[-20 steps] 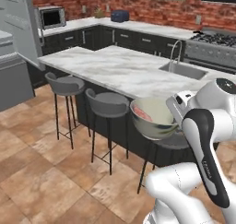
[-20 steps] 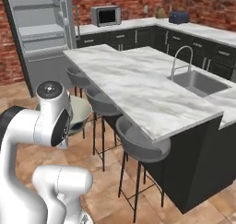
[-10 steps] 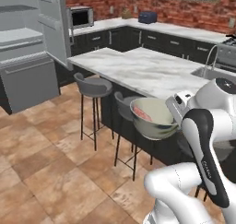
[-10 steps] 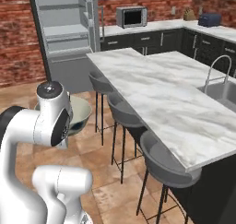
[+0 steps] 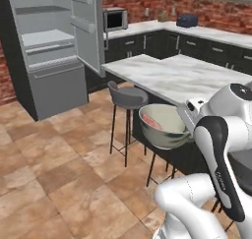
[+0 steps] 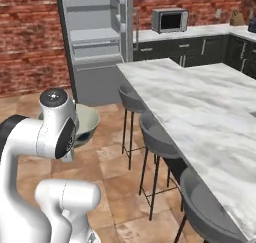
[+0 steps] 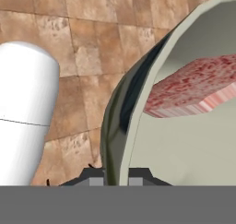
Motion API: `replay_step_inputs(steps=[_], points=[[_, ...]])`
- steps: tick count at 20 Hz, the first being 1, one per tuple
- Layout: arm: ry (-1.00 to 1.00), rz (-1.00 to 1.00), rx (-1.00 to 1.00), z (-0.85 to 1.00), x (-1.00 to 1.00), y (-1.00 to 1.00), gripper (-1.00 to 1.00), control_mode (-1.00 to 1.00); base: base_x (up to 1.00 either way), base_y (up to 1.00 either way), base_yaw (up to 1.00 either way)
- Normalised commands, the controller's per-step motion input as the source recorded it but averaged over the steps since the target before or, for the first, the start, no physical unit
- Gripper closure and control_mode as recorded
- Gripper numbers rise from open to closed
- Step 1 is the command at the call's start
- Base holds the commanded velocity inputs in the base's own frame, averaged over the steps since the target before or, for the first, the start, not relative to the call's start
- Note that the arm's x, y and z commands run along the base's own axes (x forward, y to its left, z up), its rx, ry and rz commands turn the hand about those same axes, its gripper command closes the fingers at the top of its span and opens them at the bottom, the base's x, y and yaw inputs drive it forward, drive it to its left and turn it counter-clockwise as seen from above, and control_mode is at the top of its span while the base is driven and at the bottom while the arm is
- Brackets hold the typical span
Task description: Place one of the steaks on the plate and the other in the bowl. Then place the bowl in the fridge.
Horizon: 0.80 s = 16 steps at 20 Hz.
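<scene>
Bowl (image 5: 165,127) clamped by its rim in my hand (image 7: 115,174), held above the floor, one steak (image 7: 193,87) inside. One fridge (image 5: 49,51) ahead, door open. Three stools (image 6: 157,142) line the kitchen island (image 6: 200,102) alongside.

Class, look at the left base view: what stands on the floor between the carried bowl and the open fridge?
Between the bowl and the fridge lies bare tiled floor; one grey bar stool stands beside the island's corner, just off that path.

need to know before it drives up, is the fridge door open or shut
Open. The fridge door is swung out, baring its pale shelves in both base views. The gripper holds the bowl with a steak inside.
</scene>
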Motion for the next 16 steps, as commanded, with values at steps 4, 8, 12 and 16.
replay_step_inputs(steps=[4,8,12,16], points=[[0.00,0.00,0.00,0.00,0.00,0.00,1.00,1.00,0.54,0.57,0.20],[0.00,0.00,0.00,0.00,0.00,0.00,1.00,1.00,0.64,0.69,0.17],[0.00,0.00,0.00,0.00,0.00,0.00,1.00,1.00,0.71,0.70,0.14],[0.00,0.00,0.00,0.00,0.00,0.00,1.00,1.00,0.71,0.65,0.13]])
